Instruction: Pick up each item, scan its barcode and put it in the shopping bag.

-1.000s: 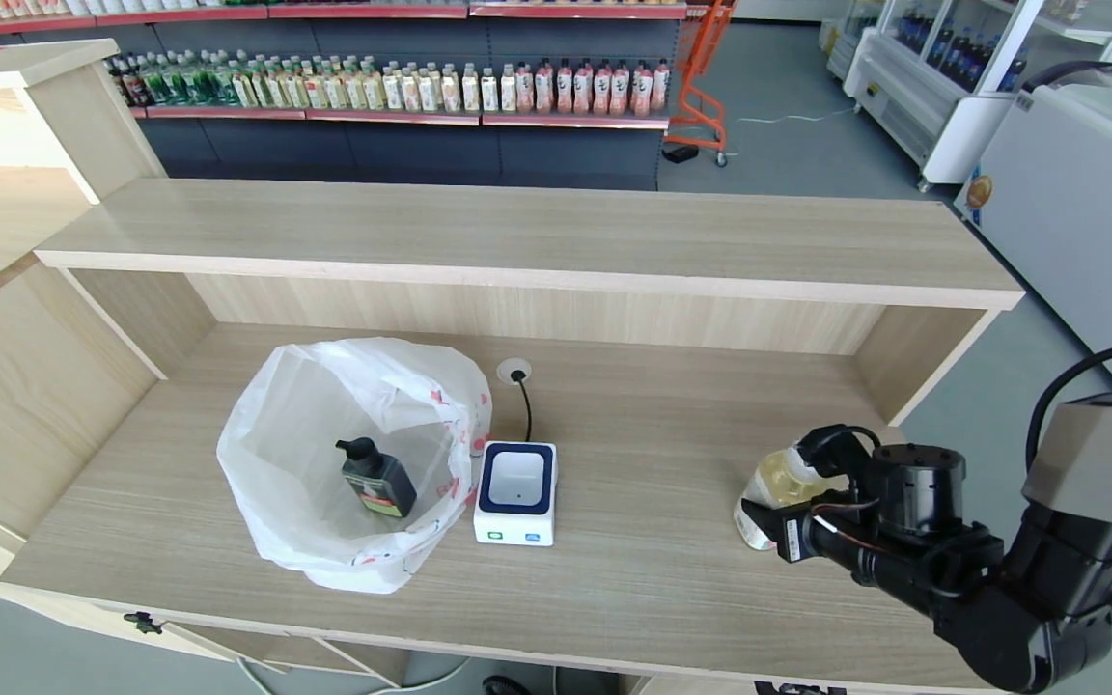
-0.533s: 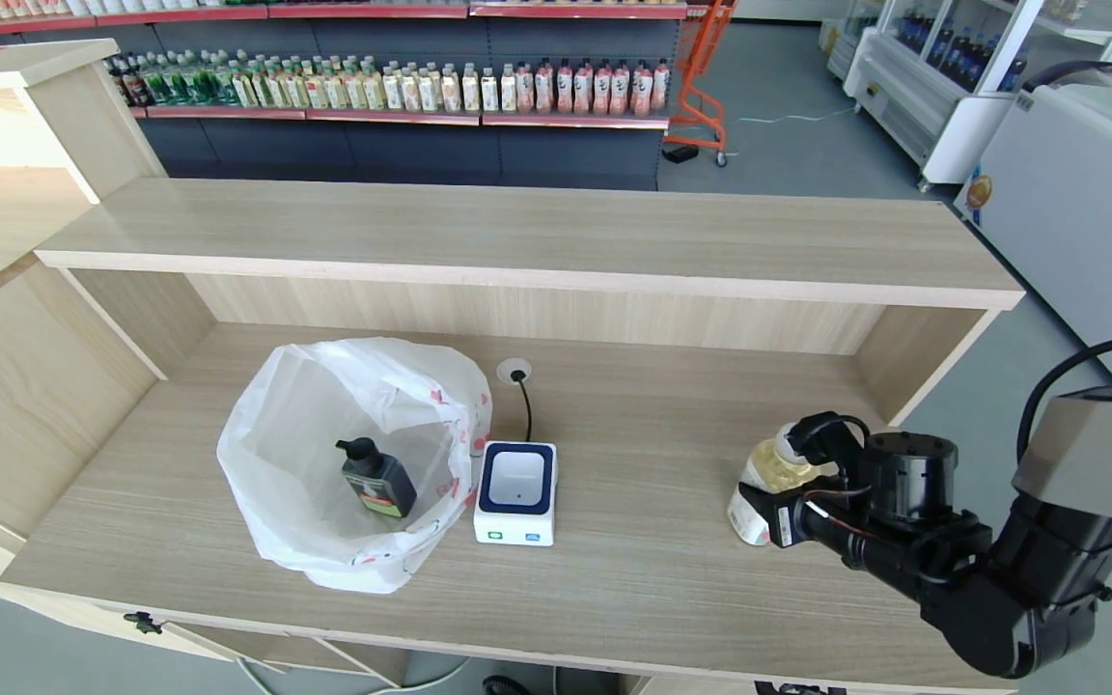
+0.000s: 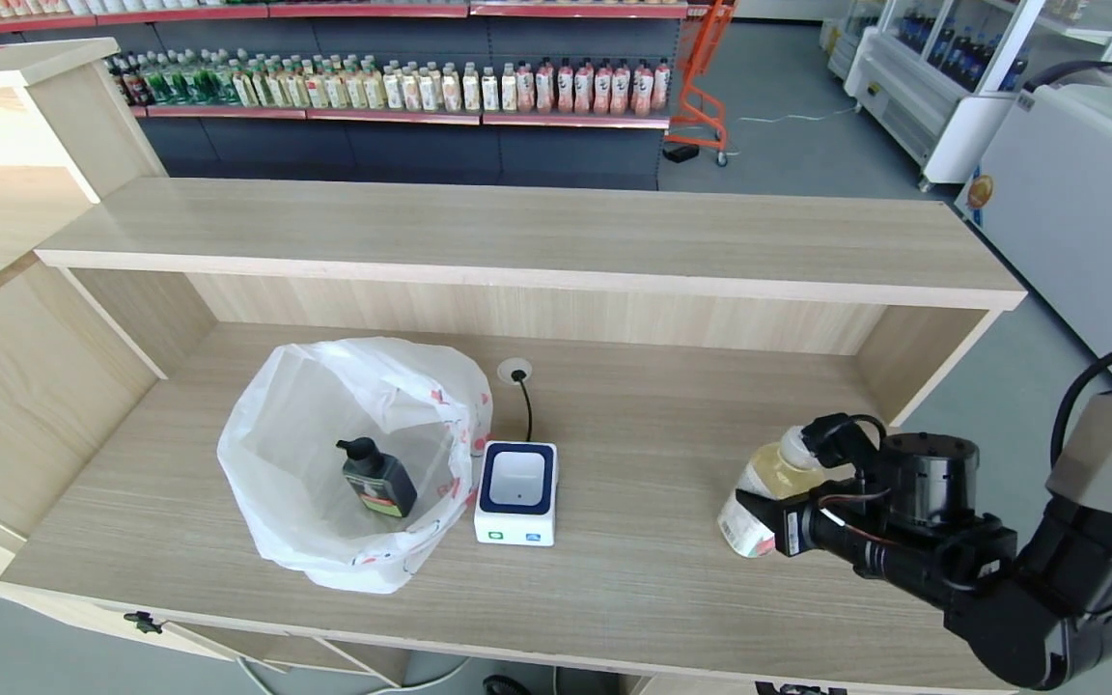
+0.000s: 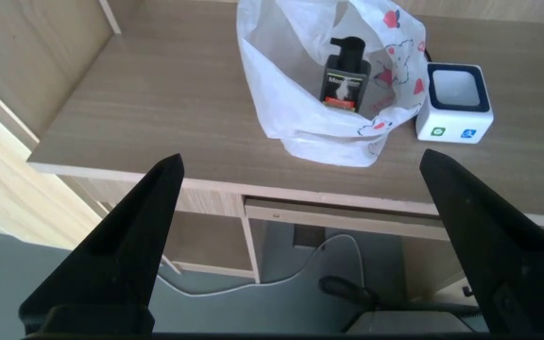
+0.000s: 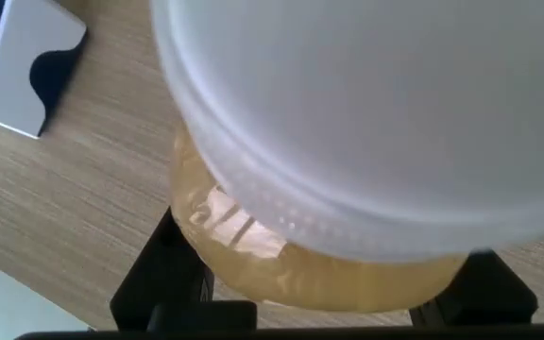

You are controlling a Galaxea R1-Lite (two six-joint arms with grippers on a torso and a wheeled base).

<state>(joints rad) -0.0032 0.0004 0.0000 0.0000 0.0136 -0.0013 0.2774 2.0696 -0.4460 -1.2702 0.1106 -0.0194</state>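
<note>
Clamped shut around the yellow-liquid bottle (image 3: 757, 494) near the worktop's (image 3: 653, 425) right end, the right gripper (image 3: 792, 473) has tilted it and edged it toward the scanner (image 3: 515, 492) within 1 s, so scanning looks next, with 1 pump bottle (image 3: 377, 480) already inside the shopping bag (image 3: 266, 463)

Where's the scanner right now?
Head view: the scanner sits on the counter, just right of the shopping bag, with the bottle farther right.
</note>
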